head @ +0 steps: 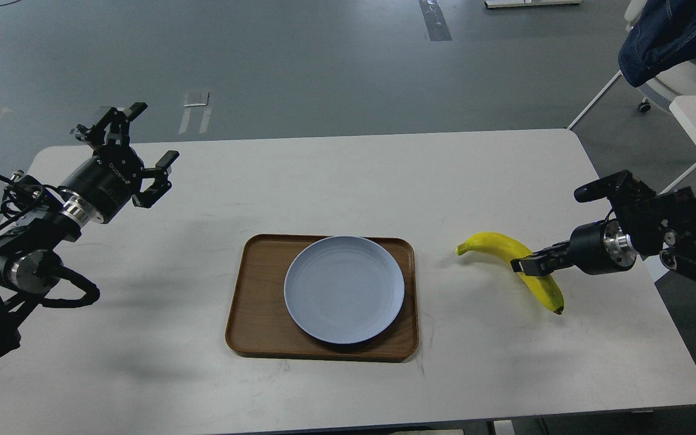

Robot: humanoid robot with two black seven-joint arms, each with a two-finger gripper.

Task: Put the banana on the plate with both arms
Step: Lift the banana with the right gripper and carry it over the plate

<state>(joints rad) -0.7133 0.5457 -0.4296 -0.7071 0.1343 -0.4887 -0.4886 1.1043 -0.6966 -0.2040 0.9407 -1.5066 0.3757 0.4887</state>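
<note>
The yellow banana (496, 243) is held in my right gripper just above the white table to the right of the tray, green stem end pointing left and dark tip toward the front right. My right gripper (526, 264) comes in from the right and sits at the banana's middle, its dark fingertips overlapping the fruit. I cannot tell its two fingers apart. The pale blue-grey plate (344, 289) sits empty on the brown wooden tray (257, 302) at the table's centre. My left gripper (152, 134) is open and empty, raised over the table's far left, well away from the plate and banana.
The table's right edge (644, 266) runs just behind my right wrist. A white chair with dark blue denim draped over it (668, 36) stands at the back right, off the table. Grey floor lies beyond the table's far edge.
</note>
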